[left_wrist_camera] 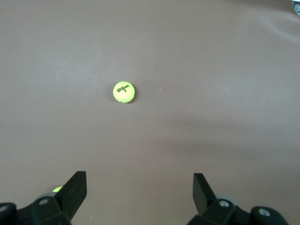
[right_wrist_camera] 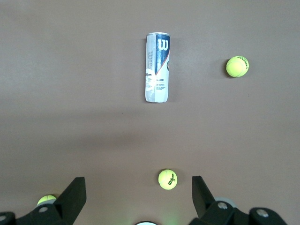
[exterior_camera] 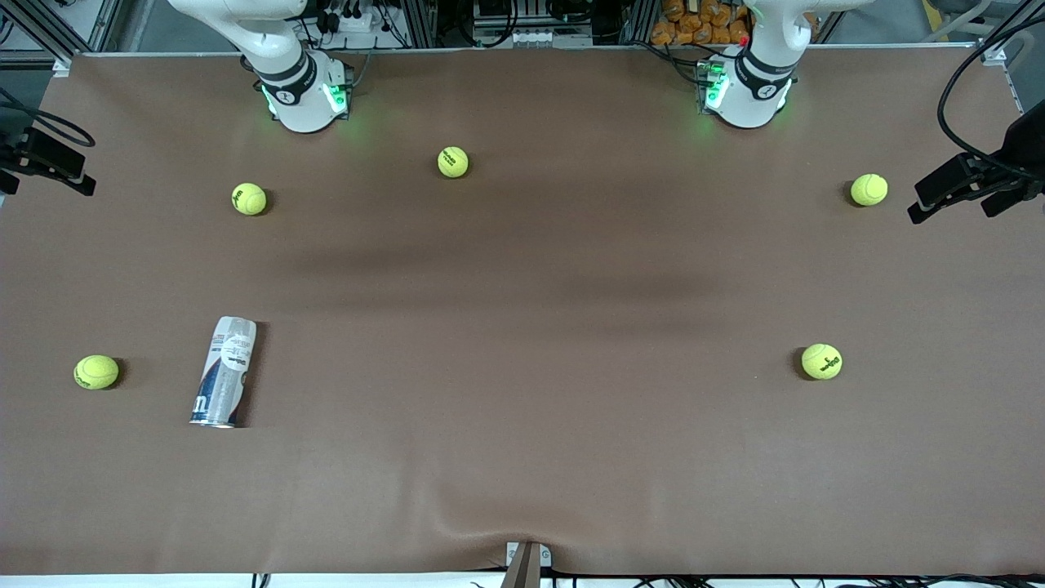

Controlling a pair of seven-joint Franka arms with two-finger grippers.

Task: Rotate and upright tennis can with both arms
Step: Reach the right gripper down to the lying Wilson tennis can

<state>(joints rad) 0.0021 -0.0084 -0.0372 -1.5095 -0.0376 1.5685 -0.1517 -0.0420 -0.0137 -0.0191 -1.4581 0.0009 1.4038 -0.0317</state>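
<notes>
The tennis can [exterior_camera: 224, 372] lies on its side on the brown table, toward the right arm's end, with its metal rim toward the front camera. It also shows in the right wrist view [right_wrist_camera: 156, 67], white and navy with a "W". The right gripper [right_wrist_camera: 138, 190] is open and empty, high above the table, roughly over the can. The left gripper [left_wrist_camera: 139, 187] is open and empty, high over the left arm's end of the table. In the front view the right arm's [exterior_camera: 286, 73] and the left arm's [exterior_camera: 755, 82] lower parts and grippers show.
Several tennis balls lie scattered: one beside the can [exterior_camera: 96, 371], one farther from the camera than it [exterior_camera: 249, 198], one mid-table [exterior_camera: 453, 162], two toward the left arm's end [exterior_camera: 821, 361] [exterior_camera: 869, 189]. Black grippers hang at both table ends.
</notes>
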